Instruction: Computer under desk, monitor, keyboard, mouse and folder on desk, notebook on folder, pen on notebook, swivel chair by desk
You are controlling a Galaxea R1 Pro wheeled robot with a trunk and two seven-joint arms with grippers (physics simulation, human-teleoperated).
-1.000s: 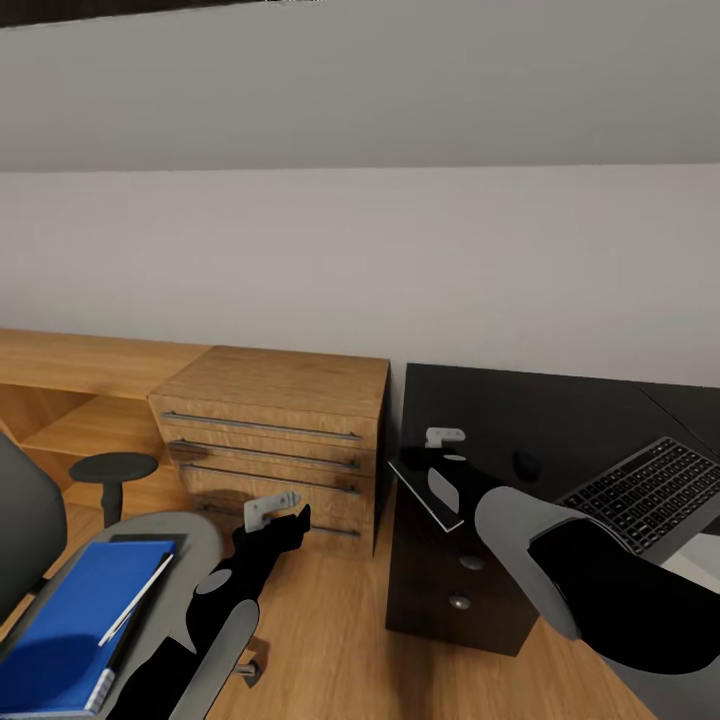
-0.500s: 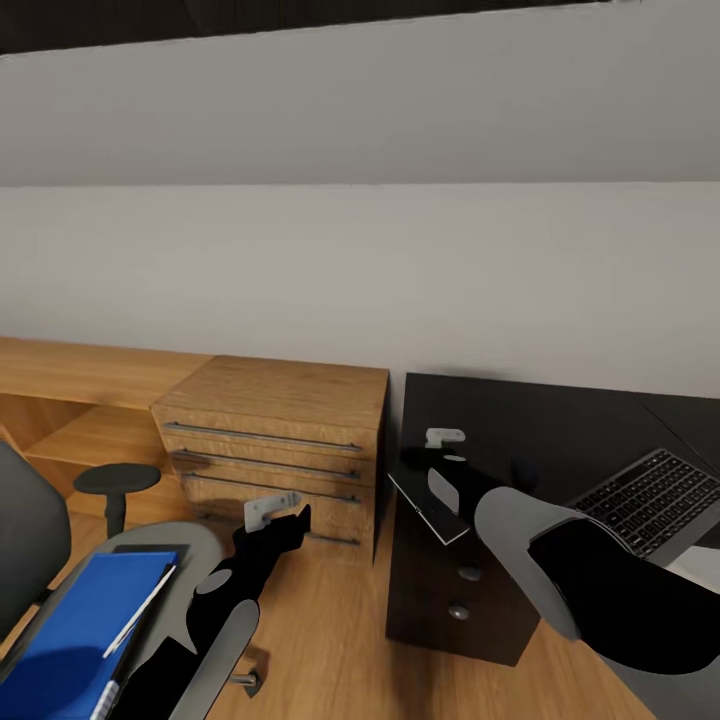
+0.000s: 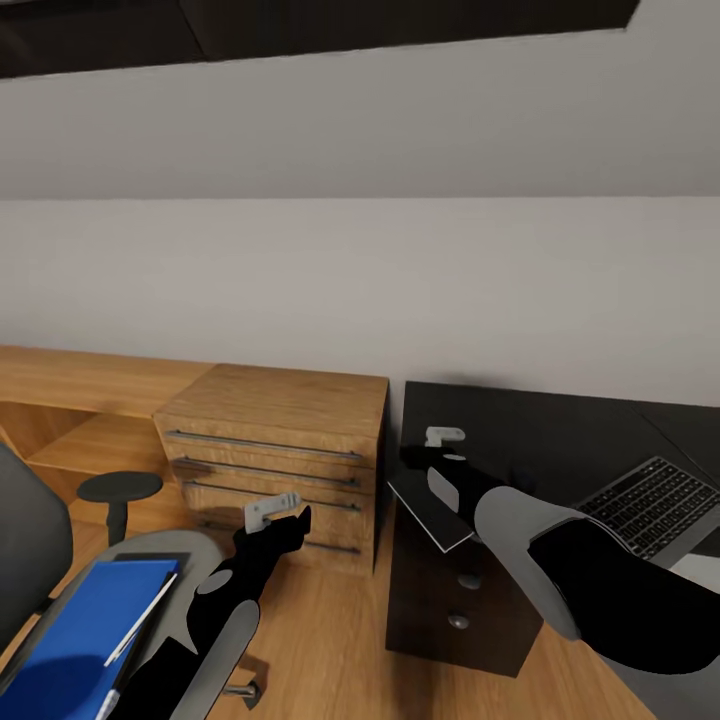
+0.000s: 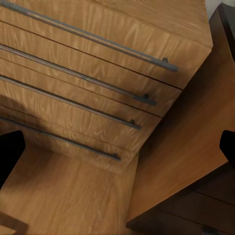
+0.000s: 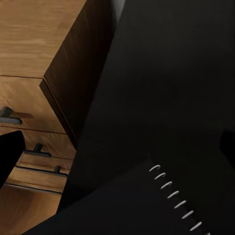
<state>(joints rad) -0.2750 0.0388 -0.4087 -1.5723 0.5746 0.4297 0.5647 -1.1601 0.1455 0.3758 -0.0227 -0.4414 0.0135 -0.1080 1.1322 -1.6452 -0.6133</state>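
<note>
Over desk, right end effector open above notebook

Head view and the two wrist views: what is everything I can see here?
drawer chest: one, light wood, against the wall left of the desk
desk: one, black top, at right
drawer cabinet: one, black, under the desk
keyboard: one, silver-grey with dark keys, on the desk
swivel chair: one, grey, lower left
folder: one, blue, on the chair seat
pen: one, white, on the folder
notebook: one, black, spiral-bound, at the right gripper
left gripper: open, before the chest
right gripper: over the desk's end
</note>
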